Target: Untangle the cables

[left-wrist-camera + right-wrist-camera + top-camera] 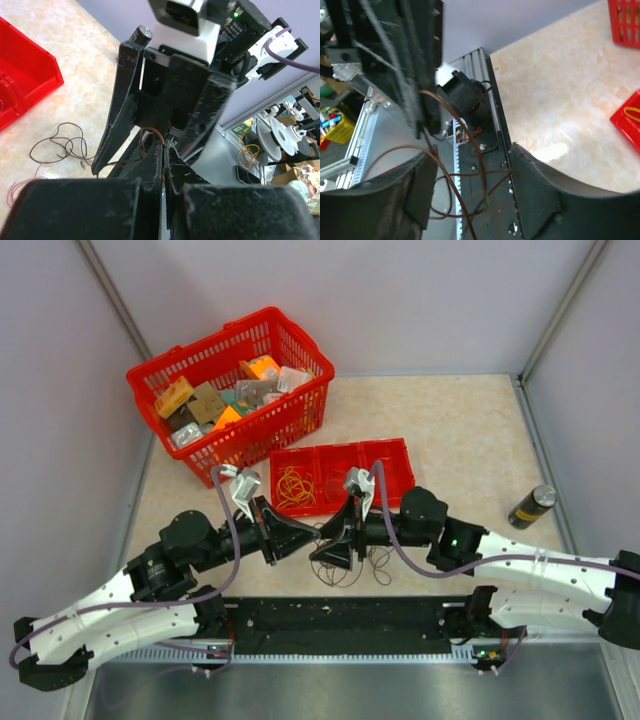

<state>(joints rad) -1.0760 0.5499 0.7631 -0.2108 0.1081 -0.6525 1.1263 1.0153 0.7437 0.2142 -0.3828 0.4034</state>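
Seemingly we are mid-separation: the left pincer (163, 150) is clenched on a dark brown cable (465, 124) held above the desk (450, 440). The right pincer (470, 150) is closing, jaws about half open, with that wire's loops passing between them. The bunch (352, 565) hangs in loose, hair-thin curls above the pale marbled desk just beneath both pincers. Next, we judge, the right should close on one strand and draw it gently apart, since springy loops snag easily.
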